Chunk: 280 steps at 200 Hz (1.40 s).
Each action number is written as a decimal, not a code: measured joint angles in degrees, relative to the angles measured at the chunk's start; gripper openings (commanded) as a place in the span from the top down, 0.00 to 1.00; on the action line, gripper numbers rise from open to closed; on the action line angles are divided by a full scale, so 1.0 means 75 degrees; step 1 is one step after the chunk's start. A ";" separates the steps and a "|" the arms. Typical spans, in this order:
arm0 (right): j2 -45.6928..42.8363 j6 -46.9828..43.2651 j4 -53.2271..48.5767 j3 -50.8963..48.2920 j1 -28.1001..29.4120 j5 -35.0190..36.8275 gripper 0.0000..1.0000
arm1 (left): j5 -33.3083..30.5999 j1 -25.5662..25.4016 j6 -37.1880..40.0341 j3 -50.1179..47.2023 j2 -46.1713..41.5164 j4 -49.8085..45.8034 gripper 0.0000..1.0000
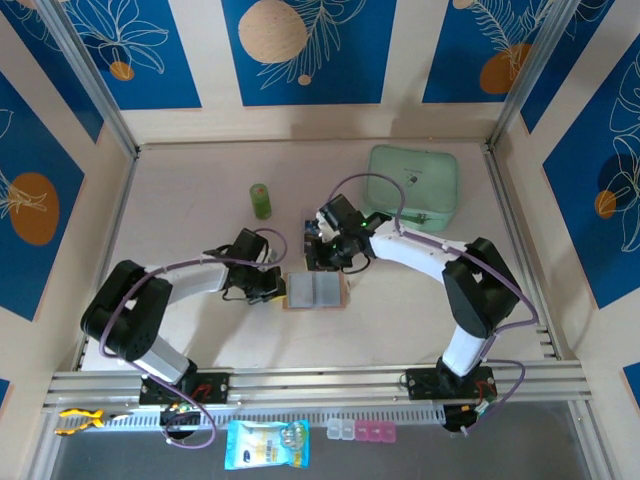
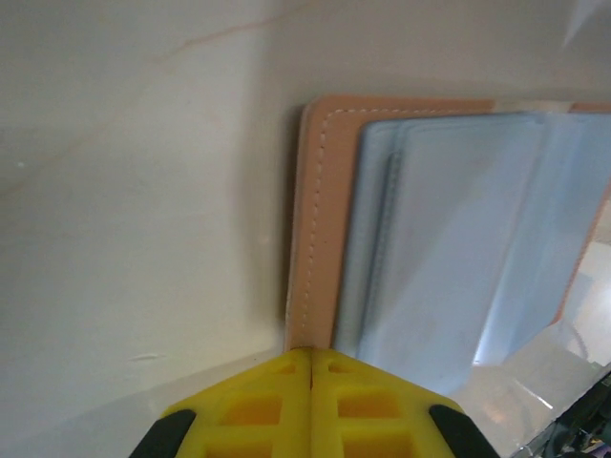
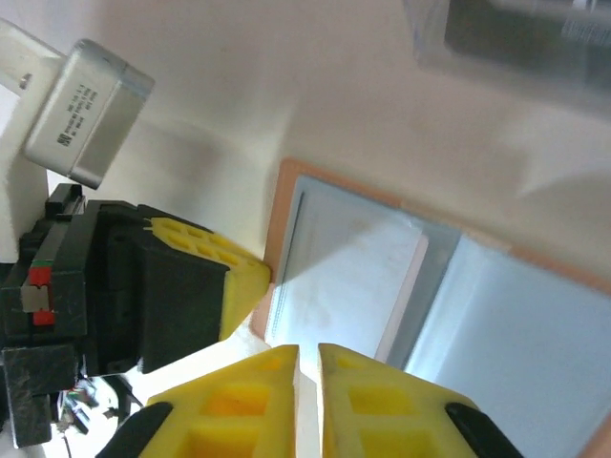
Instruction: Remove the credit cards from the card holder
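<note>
The card holder [image 1: 316, 291] is laid open and flat on the bench [image 1: 200, 330], slightly toward 6 o'clock from the bench's middle, with its greyish-blue inner panels turned upward and its salmon-tan rim showing around them. The left fingers [image 1: 268, 287] are set against the holder's 9 o'clock edge. In the left wrist view the left fingers [image 2: 312, 377] are seen clenched tip to tip, with the stitched tan border of the card holder [image 2: 320, 239] running up to them. It cannot be told whether that border is pinched or only touched.

The right fingers [image 1: 326, 262] are held over the holder's 12 o'clock edge. In the right wrist view the right fingers [image 3: 307, 355] are drawn almost together, a thin slit being left between them, just above a pale panel of the card holder [image 3: 334, 277]. Nothing is gripped in that slit. The yellow tip of the left fingers [image 3: 243, 281] is seen there touching the holder's edge. No card face can be made out with certainty in the pockets.

A mint-green pouch [image 1: 413, 185] is placed at 1 o'clock from the holder, and a small green cylinder [image 1: 261, 200] at 11 o'clock.
</note>
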 measured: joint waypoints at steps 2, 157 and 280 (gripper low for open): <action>0.0012 0.0082 0.0044 -0.0047 0.0012 -0.0020 0.82 | 0.0009 0.0000 -0.0006 -0.0012 0.0015 0.0026 0.94; 0.0941 0.0991 0.0877 -0.0527 0.0146 -0.0828 0.71 | 0.0038 -0.0009 -0.0020 -0.0172 0.0029 0.0498 0.95; 0.1075 0.0982 0.0548 -0.0460 0.0079 -0.0682 0.71 | 0.0029 -0.0015 -0.0026 -0.0230 -0.0017 0.0560 0.95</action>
